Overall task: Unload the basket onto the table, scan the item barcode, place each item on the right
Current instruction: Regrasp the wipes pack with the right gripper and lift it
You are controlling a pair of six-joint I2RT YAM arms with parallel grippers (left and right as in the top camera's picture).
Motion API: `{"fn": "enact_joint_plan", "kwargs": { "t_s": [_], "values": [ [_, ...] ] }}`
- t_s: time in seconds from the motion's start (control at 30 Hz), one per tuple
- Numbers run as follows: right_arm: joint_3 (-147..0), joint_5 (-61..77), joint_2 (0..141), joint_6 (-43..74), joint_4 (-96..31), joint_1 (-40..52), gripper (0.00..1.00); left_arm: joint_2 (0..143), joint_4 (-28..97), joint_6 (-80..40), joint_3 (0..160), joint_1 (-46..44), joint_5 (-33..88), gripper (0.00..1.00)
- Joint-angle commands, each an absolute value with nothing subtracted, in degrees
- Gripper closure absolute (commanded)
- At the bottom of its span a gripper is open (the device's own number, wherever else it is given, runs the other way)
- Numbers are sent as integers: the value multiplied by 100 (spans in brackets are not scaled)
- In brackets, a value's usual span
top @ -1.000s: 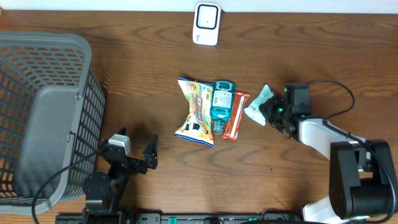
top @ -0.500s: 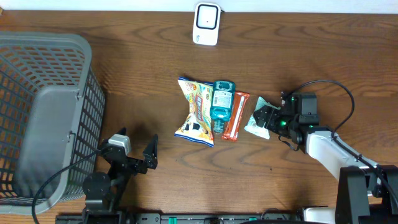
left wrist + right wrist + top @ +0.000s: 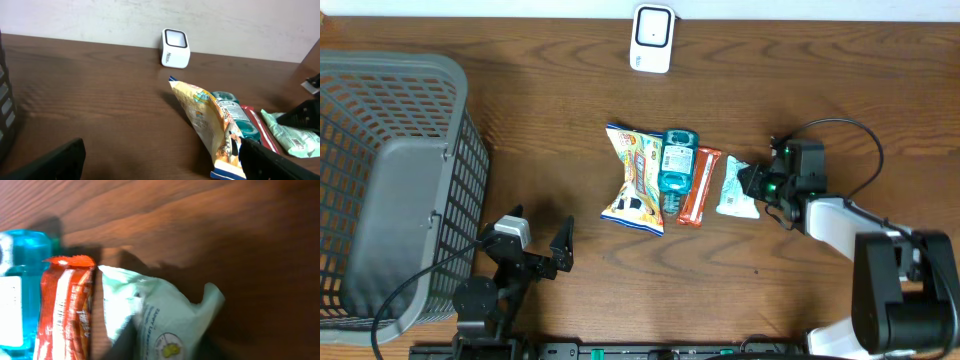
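Pale green, the packet (image 3: pixel 735 190) lies on the wood table (image 3: pixel 820 80), just right of an orange bar (image 3: pixel 694 187), with a blue bottle (image 3: pixel 675 165) and a chip bag (image 3: pixel 635 180) beyond. The right gripper (image 3: pixel 757 184) sits at the packet's right edge; whether it pinches it I cannot tell. The left gripper (image 3: pixel 545 250) gapes wide, empty, near the basket (image 3: pixel 390 180). The white scanner (image 3: pixel 652 38) stands at the far edge.

Green pouch (image 3: pixel 170 315) cut off below (bottle (image 3: pixel 20 280) too, left).
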State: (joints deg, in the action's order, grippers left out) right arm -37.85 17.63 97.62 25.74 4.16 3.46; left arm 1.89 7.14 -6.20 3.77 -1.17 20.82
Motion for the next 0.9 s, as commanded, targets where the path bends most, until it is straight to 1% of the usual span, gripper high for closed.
{"fn": "enact_joint_plan", "kwargs": {
  "t_s": [0.0, 0.07, 0.2, 0.33, 0.4, 0.6, 0.77, 0.87],
  "values": [
    [-3470, 1994, 10523, 2589, 86, 333, 99, 185, 845, -650, 272, -97, 2095, 2],
    [-3472, 2233, 10516, 2578, 176, 329, 99, 185, 845, -650, 272, -97, 2095, 2],
    [-3538, 3339, 10127, 2244, 331, 307, 99, 185, 845, -650, 272, -97, 2095, 2],
    [-3559, 4536, 9358, 2235, 268, 123, 99, 185, 845, -650, 272, -97, 2095, 2],
    [-3557, 4873, 8901, 2340, 67, 3, 99, 185, 845, -650, 272, -97, 2095, 2],
    [-3557, 4890, 7470, 2412, -692, -71, 99, 185, 845, -650, 272, -97, 2095, 2],
    [-3557, 4313, 6272, 3000, -1251, -67, 98, 185, 845, -650, 272, -97, 2095, 2],
    [-3557, 4005, 5559, 3076, -1640, -64, 98, 185, 845, -650, 272, -97, 2097, 2]
  ]
}}
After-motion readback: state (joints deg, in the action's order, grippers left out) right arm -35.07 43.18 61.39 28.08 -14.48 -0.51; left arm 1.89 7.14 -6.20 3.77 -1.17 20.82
